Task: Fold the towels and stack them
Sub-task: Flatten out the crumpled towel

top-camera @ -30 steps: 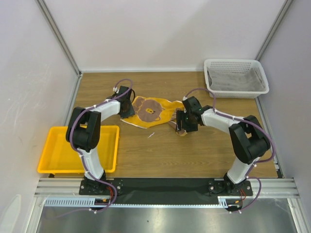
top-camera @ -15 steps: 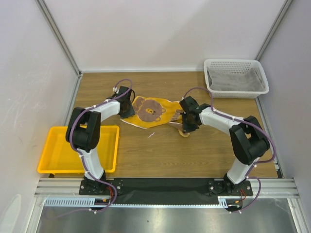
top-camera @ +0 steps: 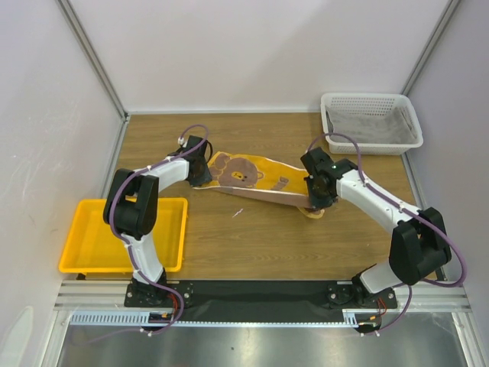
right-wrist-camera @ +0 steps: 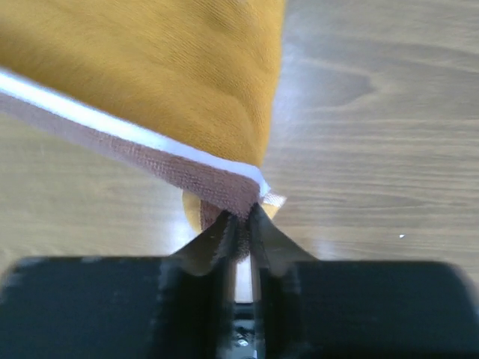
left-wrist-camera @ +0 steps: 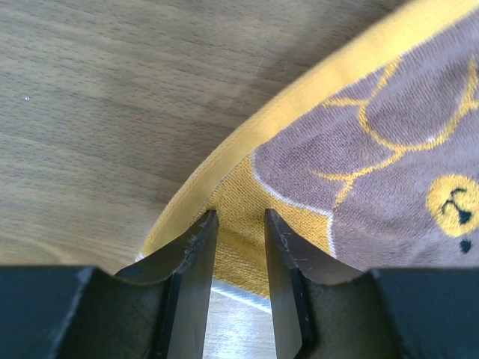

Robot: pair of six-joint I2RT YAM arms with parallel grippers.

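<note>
The yellow-orange bear towel (top-camera: 248, 177) is stretched between my two grippers over the middle of the table, bear face showing. My left gripper (top-camera: 205, 177) stands part open over its left corner; in the left wrist view the jaws (left-wrist-camera: 238, 217) straddle the yellow edge of the towel (left-wrist-camera: 374, 134) with cloth between the tips. My right gripper (top-camera: 313, 205) is shut on the right corner; in the right wrist view the jaws (right-wrist-camera: 241, 217) pinch the brown underside and the towel (right-wrist-camera: 172, 75) rises away from them. A grey towel (top-camera: 367, 126) lies in the basket. The plain yellow towel is out of view.
A white mesh basket (top-camera: 370, 97) stands at the back right corner. A yellow plastic tray (top-camera: 84, 252) sits at the front left beside the left arm's base. A small white scrap (top-camera: 238, 212) lies on the wood below the towel.
My right gripper has moved right with the towel corner. The crumpled towel has been pulled out longer, showing the bear face. The left gripper stayed put.
</note>
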